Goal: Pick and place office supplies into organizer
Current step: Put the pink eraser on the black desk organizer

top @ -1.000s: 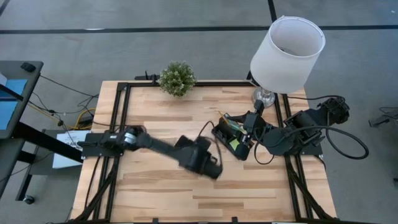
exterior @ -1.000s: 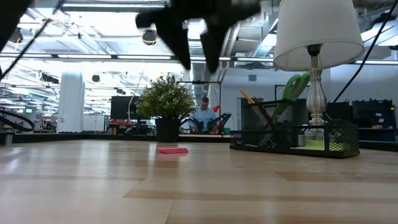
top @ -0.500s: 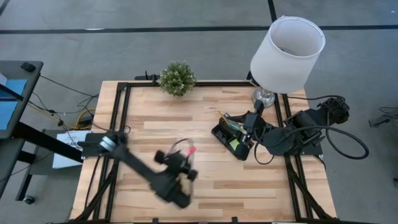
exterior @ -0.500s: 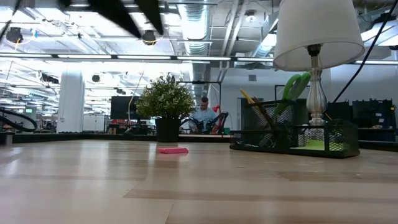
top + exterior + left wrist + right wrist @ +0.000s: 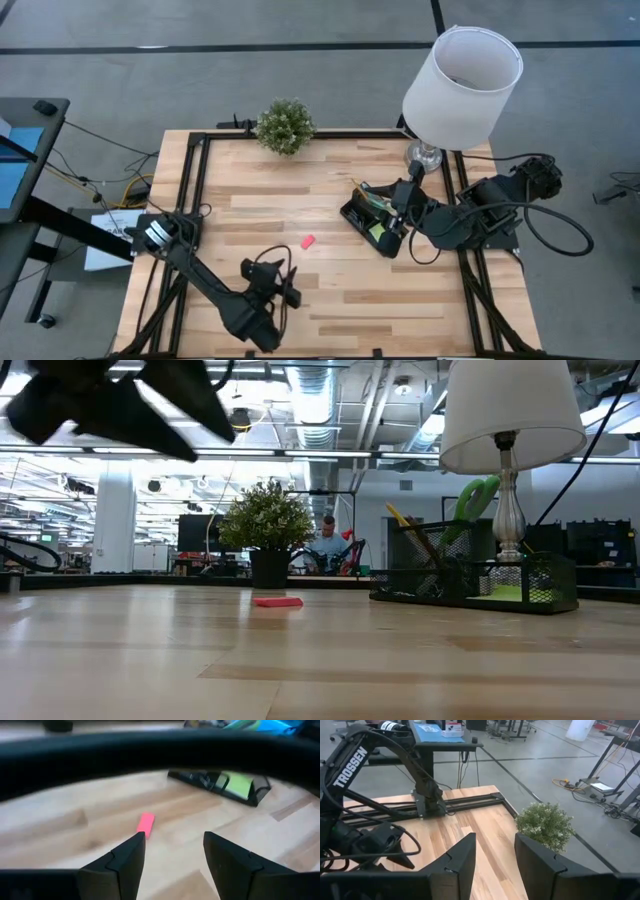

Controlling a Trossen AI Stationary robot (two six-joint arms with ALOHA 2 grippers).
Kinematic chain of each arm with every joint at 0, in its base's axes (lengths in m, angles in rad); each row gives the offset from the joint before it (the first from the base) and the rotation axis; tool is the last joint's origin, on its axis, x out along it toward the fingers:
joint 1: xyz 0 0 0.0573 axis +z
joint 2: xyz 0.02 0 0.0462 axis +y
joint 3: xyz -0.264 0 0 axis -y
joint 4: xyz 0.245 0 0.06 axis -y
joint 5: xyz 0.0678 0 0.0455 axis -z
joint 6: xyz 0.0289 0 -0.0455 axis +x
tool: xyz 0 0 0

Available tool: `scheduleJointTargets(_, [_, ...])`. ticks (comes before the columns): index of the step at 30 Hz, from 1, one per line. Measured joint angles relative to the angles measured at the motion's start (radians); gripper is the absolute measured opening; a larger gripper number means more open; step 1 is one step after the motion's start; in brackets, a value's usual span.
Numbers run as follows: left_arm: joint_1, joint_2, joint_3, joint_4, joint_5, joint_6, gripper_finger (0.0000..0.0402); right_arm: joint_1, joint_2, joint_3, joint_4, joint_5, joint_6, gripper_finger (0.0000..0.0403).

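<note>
A pink eraser (image 5: 308,241) lies flat on the wood at mid-table, also in the low view (image 5: 278,601) and the left wrist view (image 5: 145,823). The black organizer (image 5: 372,218) stands at the right, holding green-handled scissors (image 5: 478,495), a yellow pencil (image 5: 400,518) and a lime sticky-note pad (image 5: 377,231). My left gripper (image 5: 283,283) hovers open near the table's front edge, pointing toward the eraser, with nothing between its fingers (image 5: 174,845). My right gripper (image 5: 405,200) waits open high above the organizer's right side (image 5: 495,850).
A small potted plant (image 5: 284,126) stands at the far edge, and a white-shaded lamp (image 5: 462,75) at the far right corner behind the organizer. Black frame rails run along the table's sides. Bare wood lies between the eraser and the organizer.
My left gripper has swung from beside the organizer toward the table's near edge and left, keeping its height and rolling as it went. The eraser it had hidden from above now shows and has stayed where it was.
</note>
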Motion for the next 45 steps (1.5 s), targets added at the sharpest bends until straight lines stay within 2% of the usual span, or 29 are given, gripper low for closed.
scheduleJointTargets(3, [0.001,-0.001,0.003,-0.009,-0.033,0.043,0.0194,0.000,0.000,0.000,0.000,0.000,0.000,0.0129])
scheduleJointTargets(8, [0.005,-0.001,0.003,-0.020,0.001,-0.029,0.0194,0.000,0.000,0.010,-0.001,-0.092,-0.008,0.0129])
scheduleJointTargets(12, [-0.005,-0.001,0.003,-0.013,0.001,-0.031,0.0194,0.004,0.000,0.010,-0.002,-0.105,-0.008,0.0129])
scheduleJointTargets(16, [-0.007,-0.001,0.003,0.018,0.022,0.049,0.0194,-0.014,0.019,0.010,-0.004,-0.107,-0.008,0.0129])
scheduleJointTargets(19, [0.001,-0.001,0.003,0.029,0.070,0.092,0.0194,-0.039,0.018,-0.011,0.108,-0.113,-0.007,0.0129])
scheduleJointTargets(21, [0.005,-0.001,0.003,0.028,0.102,0.093,0.0194,-0.067,0.014,-0.037,0.170,-0.127,0.051,0.0129])
scheduleJointTargets(24, [0.004,-0.001,0.003,0.027,0.119,0.091,0.0194,-0.103,0.018,-0.056,0.176,-0.231,0.104,0.0129])
scheduleJointTargets(32, [0.003,-0.001,0.003,-0.043,0.132,0.108,0.0194,-0.160,0.016,-0.101,0.206,-0.680,0.269,0.0129])
scheduleJointTargets(34, [0.003,-0.001,0.003,-0.069,0.133,0.120,0.0194,-0.169,0.016,-0.134,0.219,-0.762,0.315,0.0129])
scheduleJointTargets(41, [0.021,-0.040,-0.003,-0.197,0.128,0.138,0.0194,-0.208,0.019,-0.302,0.178,-0.771,0.518,0.0129])
scheduleJointTargets(45, [0.038,-0.093,-0.009,-0.365,0.216,0.225,0.0194,-0.236,0.018,-0.351,0.161,-0.755,0.569,0.0129])
